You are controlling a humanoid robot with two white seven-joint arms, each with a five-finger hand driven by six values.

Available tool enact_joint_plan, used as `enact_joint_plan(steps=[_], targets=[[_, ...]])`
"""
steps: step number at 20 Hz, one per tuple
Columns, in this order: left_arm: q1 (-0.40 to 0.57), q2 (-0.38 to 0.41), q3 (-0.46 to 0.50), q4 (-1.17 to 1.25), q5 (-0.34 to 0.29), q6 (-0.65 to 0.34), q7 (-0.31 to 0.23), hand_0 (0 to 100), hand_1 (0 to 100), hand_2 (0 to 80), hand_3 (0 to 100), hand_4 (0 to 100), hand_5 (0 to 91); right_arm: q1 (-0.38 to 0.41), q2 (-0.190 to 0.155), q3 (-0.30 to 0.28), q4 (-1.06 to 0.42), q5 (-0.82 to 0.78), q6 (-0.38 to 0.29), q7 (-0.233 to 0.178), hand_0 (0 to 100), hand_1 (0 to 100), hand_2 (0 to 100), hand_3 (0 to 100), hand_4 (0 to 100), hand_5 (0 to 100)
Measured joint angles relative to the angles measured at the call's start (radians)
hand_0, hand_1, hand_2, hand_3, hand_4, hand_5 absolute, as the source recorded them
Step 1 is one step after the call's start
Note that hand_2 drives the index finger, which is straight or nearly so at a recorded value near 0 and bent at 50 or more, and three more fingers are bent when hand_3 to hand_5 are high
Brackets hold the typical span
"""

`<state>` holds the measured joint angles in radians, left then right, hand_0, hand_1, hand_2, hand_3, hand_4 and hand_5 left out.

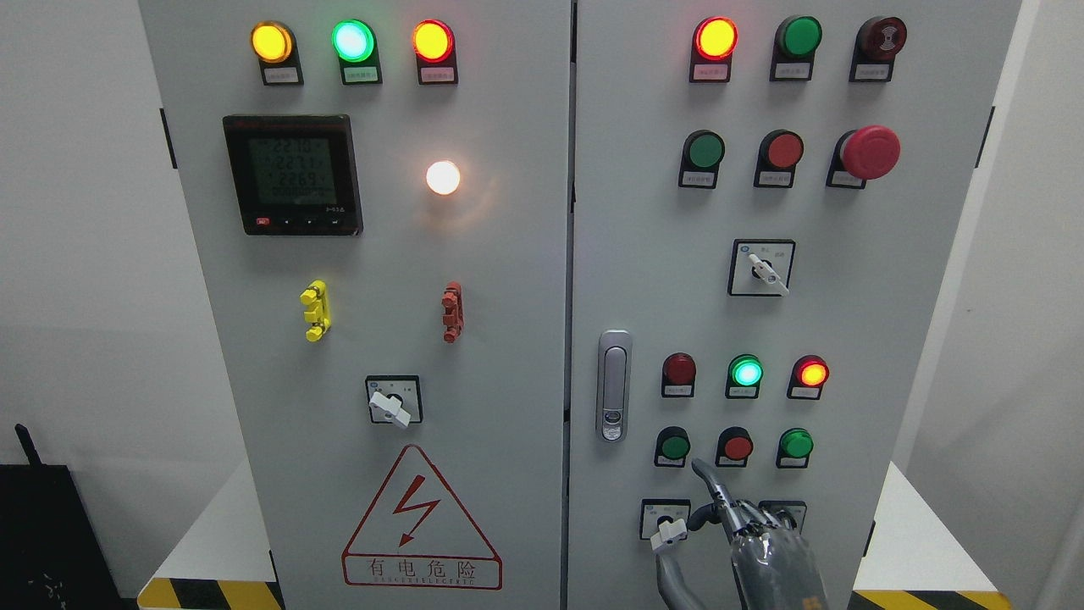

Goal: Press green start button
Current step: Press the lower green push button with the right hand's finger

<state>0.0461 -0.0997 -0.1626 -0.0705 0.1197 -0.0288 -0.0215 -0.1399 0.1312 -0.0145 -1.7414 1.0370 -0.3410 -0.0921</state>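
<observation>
I note the right hand (749, 529), index finger (707, 477) extended and the rest curled, grasping nothing, just below the green start button (674, 445) on the cabinet's (847, 322) lower right door.

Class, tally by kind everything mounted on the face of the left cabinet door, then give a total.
Round indicator lights: 4
Digital meter: 1
Coloured terminal clips: 2
Rotary selector switch: 1
Warning sign: 1
Total: 9
</observation>
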Motion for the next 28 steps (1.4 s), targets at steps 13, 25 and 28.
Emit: enact_joint_plan(steps=[13,25,28], targets=[[0.000,0.000,0.000,0.000,0.000,0.000,0.000,12,56,0.0,0,0,0.0,-0.042,0.001,0.010,0.057,0.005,0.011,0.000,51,34,0,56,55,44],[0.000,0.000,0.000,0.000,0.000,0.000,0.000,12,56,0.0,0,0,0.0,-0.073,0.001,0.013,0.098,0.005,0.024,-0.001,52,34,0,56,55,44],[0.000,0.000,0.000,0.000,0.000,0.000,0.000,12,56,0.0,0,0,0.0,-0.078,0.002,0.013,0.106,0.005,0.024,-0.001,52,34,0,56,55,44]])
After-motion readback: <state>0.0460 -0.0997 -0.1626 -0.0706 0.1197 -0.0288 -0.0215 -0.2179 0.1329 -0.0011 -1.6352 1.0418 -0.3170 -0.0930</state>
